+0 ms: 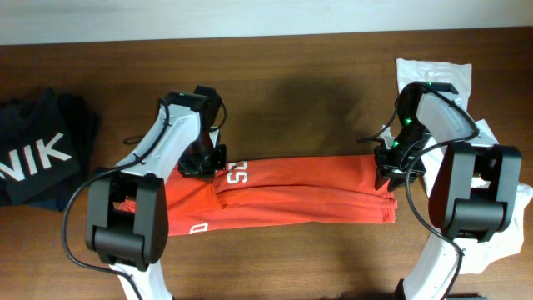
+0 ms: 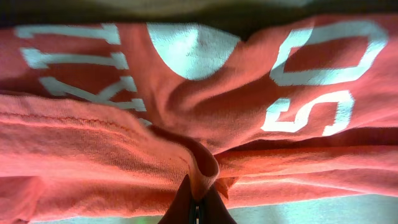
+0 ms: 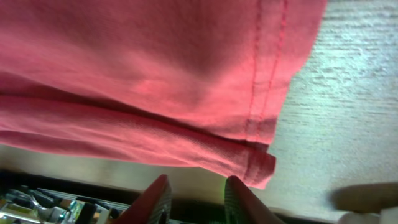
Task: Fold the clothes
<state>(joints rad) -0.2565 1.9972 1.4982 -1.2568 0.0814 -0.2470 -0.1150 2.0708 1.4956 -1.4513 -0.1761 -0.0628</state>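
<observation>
We have the orange-red shirt [image 1: 308, 192] stretched out as a long folded band across the table [image 1: 291, 92], white print showing at one end and the stitched hem at the other. At the printed end, the left gripper [image 2: 196, 208] is down on the shirt with its jaws pressed together, pinching a raised ridge of orange fabric just beside the big white letters (we can read an "S" and an "O" there). At the hem end, the right gripper [image 3: 198, 186] hangs just off the shirt's corner, jaws parted and nothing between them; the doubled hem sits just above its fingers. Beyond the printed end, well apart from the shirt, lies a navy shirt [image 1: 37, 158] with white letters. Past the hem end lies a white shirt [image 1: 433, 71], partly under the right arm.
</observation>
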